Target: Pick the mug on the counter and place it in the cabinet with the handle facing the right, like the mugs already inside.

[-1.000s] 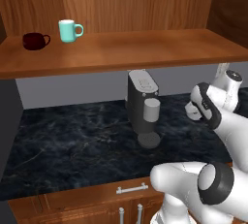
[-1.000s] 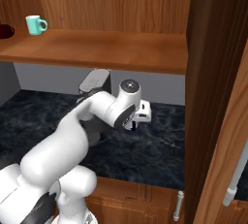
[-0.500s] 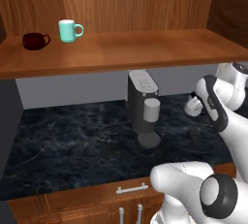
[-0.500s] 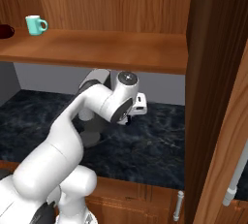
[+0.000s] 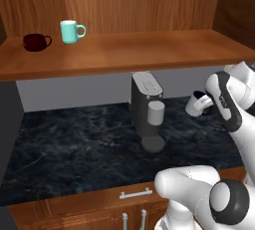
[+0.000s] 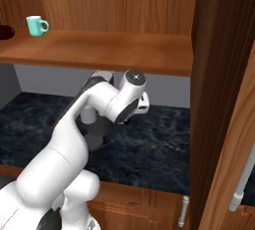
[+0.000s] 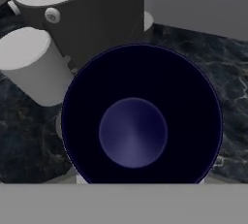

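Note:
The white mug hangs in the air above the black counter, tilted, with its dark navy mouth turned toward the hand. My gripper is shut on it at the right of the coffee machine. In the hand view the mug's navy inside takes up the middle; its handle and my fingertips are hidden. The wooden cabinet shelf runs above. On its left end stand the teal mug and the squat maroon cup, both handles pointing right.
A dark grey coffee machine stands on the counter just left of the held mug, under the shelf's front edge. A tall wooden cabinet door stands open at the right. Drawers with metal handles sit below the counter.
The hand has risen a little with the mug and turned at the wrist, so the mug now shows beside the hand in the left base view. The shelf mugs have not moved.

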You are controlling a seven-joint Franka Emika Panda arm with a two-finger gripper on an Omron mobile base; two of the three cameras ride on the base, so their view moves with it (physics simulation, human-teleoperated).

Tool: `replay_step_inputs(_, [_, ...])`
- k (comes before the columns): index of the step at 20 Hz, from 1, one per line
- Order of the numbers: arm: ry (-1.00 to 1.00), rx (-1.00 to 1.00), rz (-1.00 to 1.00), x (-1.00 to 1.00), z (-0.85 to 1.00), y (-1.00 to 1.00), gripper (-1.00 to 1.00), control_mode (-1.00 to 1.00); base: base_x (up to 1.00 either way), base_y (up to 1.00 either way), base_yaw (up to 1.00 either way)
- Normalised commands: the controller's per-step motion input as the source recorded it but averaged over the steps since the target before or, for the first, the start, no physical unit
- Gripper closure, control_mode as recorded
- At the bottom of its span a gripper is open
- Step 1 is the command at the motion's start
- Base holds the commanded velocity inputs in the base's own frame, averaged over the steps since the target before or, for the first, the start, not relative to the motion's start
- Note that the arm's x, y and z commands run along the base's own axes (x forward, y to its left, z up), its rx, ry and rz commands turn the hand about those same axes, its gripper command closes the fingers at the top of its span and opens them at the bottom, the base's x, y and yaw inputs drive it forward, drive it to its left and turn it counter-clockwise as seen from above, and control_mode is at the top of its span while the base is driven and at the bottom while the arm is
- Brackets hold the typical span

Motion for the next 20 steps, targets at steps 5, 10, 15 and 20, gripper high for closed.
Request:
replay_step_inputs(5, [-0.05, 0.01, 0.16, -0.21, 0.35, 0.21, 1.0, -1.0, 0.0, 0.0, 0.0])
replay_step_inputs(10, [-0.06, 0.0, 0.16, -0.36, 0.38, 0.12, 1.0, -1.0, 0.0, 0.0, 0.0])
replay_step_inputs(15, [-0.02, 0.0, 0.16, -0.36, 0.24, 0.17, 1.0, -1.0, 0.0, 0.0, 0.0])
replay_step_inputs(20, [0.0, -0.01, 0.15, -0.39, 0.27, 0.36, 1.0, -1.0, 0.0, 0.0, 0.0])
